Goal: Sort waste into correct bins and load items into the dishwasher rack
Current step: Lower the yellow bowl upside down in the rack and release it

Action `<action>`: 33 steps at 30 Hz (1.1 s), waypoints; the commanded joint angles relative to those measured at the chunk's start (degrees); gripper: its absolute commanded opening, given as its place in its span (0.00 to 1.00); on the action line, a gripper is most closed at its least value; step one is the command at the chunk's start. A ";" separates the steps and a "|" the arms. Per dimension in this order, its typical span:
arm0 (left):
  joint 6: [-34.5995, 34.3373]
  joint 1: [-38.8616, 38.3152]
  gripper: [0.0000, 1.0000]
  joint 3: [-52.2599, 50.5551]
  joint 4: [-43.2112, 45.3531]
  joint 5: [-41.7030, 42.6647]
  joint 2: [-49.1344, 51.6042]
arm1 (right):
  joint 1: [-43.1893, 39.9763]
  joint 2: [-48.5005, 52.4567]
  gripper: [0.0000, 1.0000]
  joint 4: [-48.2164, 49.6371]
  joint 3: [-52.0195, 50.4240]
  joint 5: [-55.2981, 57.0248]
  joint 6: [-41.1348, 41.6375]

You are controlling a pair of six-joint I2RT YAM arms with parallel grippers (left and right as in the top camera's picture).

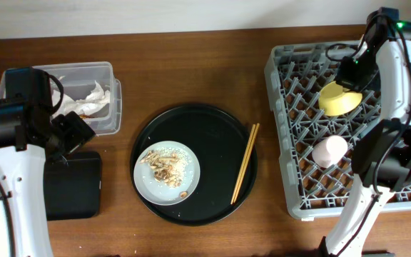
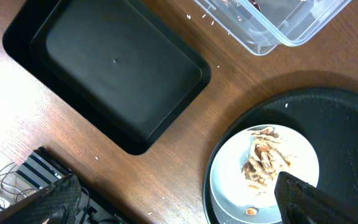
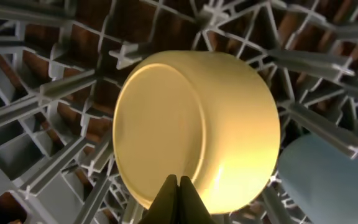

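The grey plate [image 1: 166,173] with brown food scraps [image 2: 263,160] sits on the round black tray [image 1: 205,128], and the chopsticks [image 1: 245,163] lie to its right. White tissue [image 1: 91,96] fills the clear tub [image 1: 113,107]. The shallow black tray [image 2: 117,74] holds nothing. My left gripper [image 2: 179,208] hangs open over bare table between that tray and the plate. In the dishwasher rack [image 1: 277,68] the yellow bowl [image 3: 191,124] lies on its side, beside the pink cup [image 1: 330,151]. My right gripper [image 3: 179,180] is shut just above the bowl's rim, holding nothing.
The right arm's links [image 1: 391,153] stand over the rack's right half. The left arm [image 1: 6,143] reaches along the table's left edge. Cables and a dark device [image 2: 36,180] lie off the table's near edge in the left wrist view.
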 commanded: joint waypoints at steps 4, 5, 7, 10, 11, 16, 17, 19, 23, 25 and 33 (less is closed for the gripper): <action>-0.59 0.20 0.99 0.39 0.00 -0.66 -0.24 | -0.11 0.74 0.04 -2.43 0.46 7.48 5.29; -0.57 0.20 0.99 0.39 0.00 -0.66 -0.24 | -0.11 0.68 0.04 -3.15 0.48 10.23 7.10; -0.59 0.20 0.99 0.39 0.00 -0.66 -0.24 | -0.11 0.13 0.04 -4.44 0.68 13.38 8.81; -0.59 0.20 0.99 0.39 0.00 -0.66 -0.24 | -0.11 -1.44 0.04 -6.08 0.76 16.50 12.11; -0.59 0.20 0.99 0.39 0.00 -0.66 -0.24 | -0.11 -1.92 0.04 -6.29 0.81 16.52 12.09; -0.59 0.20 0.99 0.39 0.00 -0.66 -0.24 | 0.07 -2.21 0.04 -8.85 7.04 5.86 6.40; -0.57 0.20 0.99 0.39 0.00 -0.66 -0.24 | 0.07 -2.21 0.04 -8.63 8.81 2.32 4.55; -0.59 0.20 0.99 0.39 0.00 -0.66 -0.24 | 0.07 -2.21 0.04 -5.51 11.45 -6.36 -2.12; -0.57 0.20 0.99 0.39 0.02 -0.66 -0.24 | 0.28 -0.52 0.04 -1.73 7.26 -9.42 -5.22; -0.57 0.20 0.99 0.39 0.00 -0.66 -0.24 | 0.26 0.33 0.04 -1.05 5.49 -7.76 -5.18; -0.59 0.20 0.99 0.39 0.00 -0.66 -0.24 | 0.22 1.36 0.04 -3.30 4.20 0.92 3.93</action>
